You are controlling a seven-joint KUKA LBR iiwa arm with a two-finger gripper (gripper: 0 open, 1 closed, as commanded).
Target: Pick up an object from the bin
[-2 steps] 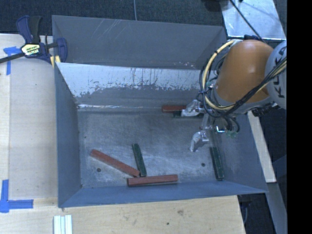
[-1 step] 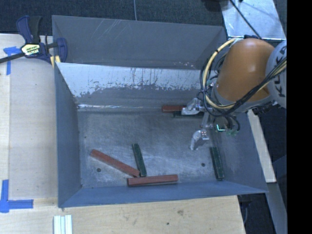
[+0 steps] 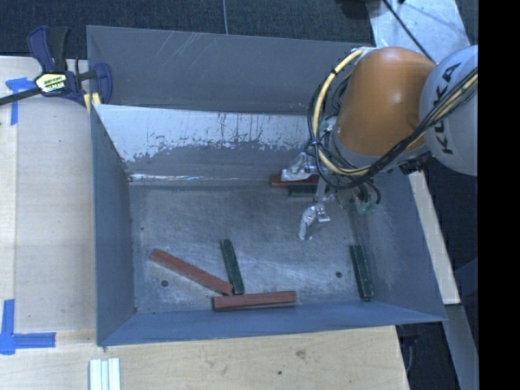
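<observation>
A grey metal bin (image 3: 110, 242) seen from above, with the robot arm reaching in from the right. Its gripper (image 3: 306, 196) hangs low near the far wall (image 3: 219, 140), and its two silver fingers (image 3: 313, 220) stand apart, holding nothing. One finger is just over a short red-brown stick (image 3: 283, 183); the other is nearer to us, over bare floor.

That stick lies flat at the foot of the far wall. Its long axis runs left to right, along the wall, and its right end is hidden under the gripper.

To take it well, I judge the gripper should shift slightly toward the wall so the stick lies between the fingers. They should close across its narrow width, watching that the far finger does not strike the sloped wall.

Well apart, near the front, lie a slanted red-brown stick (image 3: 191, 270), a dark green stick (image 3: 232, 266), a level red-brown stick (image 3: 254, 301) and, at the right, another dark green stick (image 3: 361, 272).
</observation>
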